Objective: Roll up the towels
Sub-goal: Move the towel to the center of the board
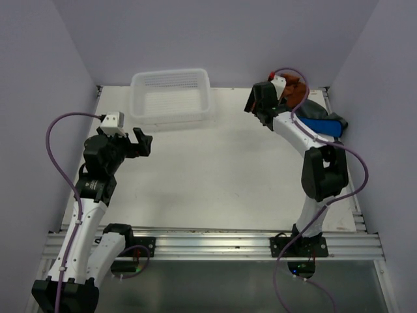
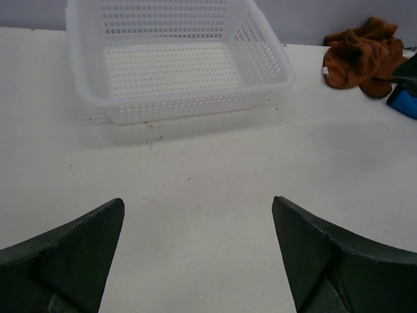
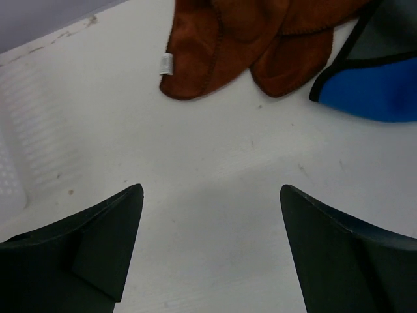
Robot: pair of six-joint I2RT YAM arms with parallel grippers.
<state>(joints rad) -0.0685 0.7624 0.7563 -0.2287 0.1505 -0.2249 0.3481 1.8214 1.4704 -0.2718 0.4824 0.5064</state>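
The rust-brown towel [image 1: 295,91] lies crumpled at the table's far right corner. It also shows in the left wrist view [image 2: 361,57] and the right wrist view [image 3: 241,39]. The bright blue towel [image 1: 322,125] lies bunched just near of it, with a grey, dark-edged fold on top [image 3: 374,91]; only its edge shows in the left wrist view [image 2: 405,98]. My right gripper [image 1: 260,107] is open and empty above bare table just left of the brown towel [image 3: 212,188]. My left gripper [image 1: 144,140] is open and empty at the left, facing the basket [image 2: 199,202].
An empty white mesh basket [image 1: 174,119] stands at the far middle-left [image 2: 182,107]; its edge shows in the right wrist view [image 3: 13,176]. Purple walls close the table at the back and both sides. A metal rail [image 1: 208,238] runs along the near edge.
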